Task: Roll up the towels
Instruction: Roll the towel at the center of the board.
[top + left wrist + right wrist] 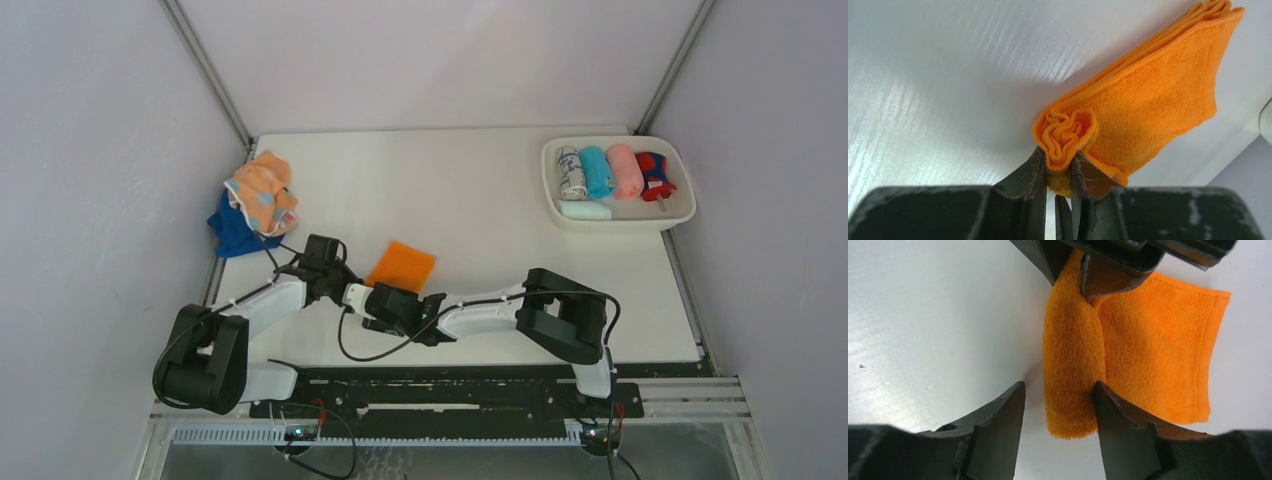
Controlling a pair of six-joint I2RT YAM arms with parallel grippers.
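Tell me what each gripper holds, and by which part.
The left gripper pinches the orange towel by one end of its rolled edge. The right gripper holds nothing; its open jaws straddle the roll.

Left tool (1058, 157) clamped, right tool (1058, 390) parted

Orange towel (402, 266): partly rolled.
One edge coiled tight, rest flat on table (480, 200); peach towel (262, 192) crumpled over blue towel (232, 235), far left.

No writing, label, brand, number or sign can be read on anything in view.
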